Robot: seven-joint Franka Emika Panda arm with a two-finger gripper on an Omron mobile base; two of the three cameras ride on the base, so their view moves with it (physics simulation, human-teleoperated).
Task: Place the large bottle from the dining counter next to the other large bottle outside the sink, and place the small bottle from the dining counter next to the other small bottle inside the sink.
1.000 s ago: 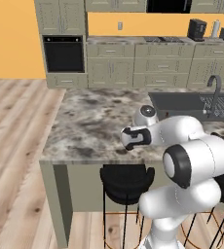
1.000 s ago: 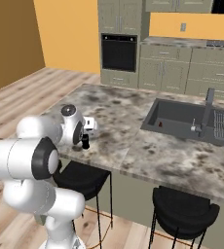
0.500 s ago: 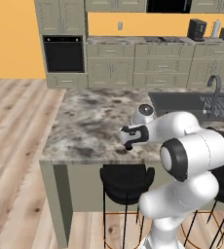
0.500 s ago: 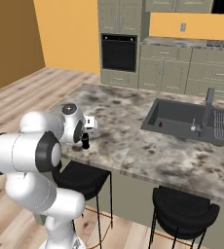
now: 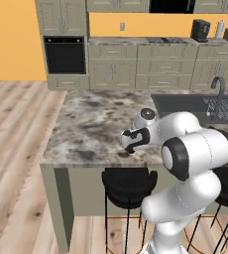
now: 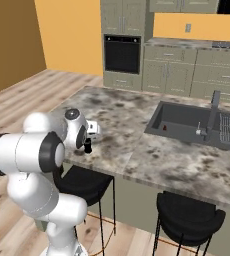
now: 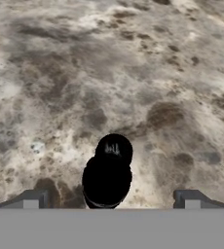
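Item: small bottle [image 7: 107,177], dark, upright on the speckled marble table [image 7: 133,73] near its front edge, seen from above between the spread jaws of the gripper [image 7: 111,198], untouched. No label or writing legible. Sink [image 6: 184,120] well apart.

Glossy white rounded arm [image 5: 195,149], dark joint bands, small dark fingers [image 7: 36,197]
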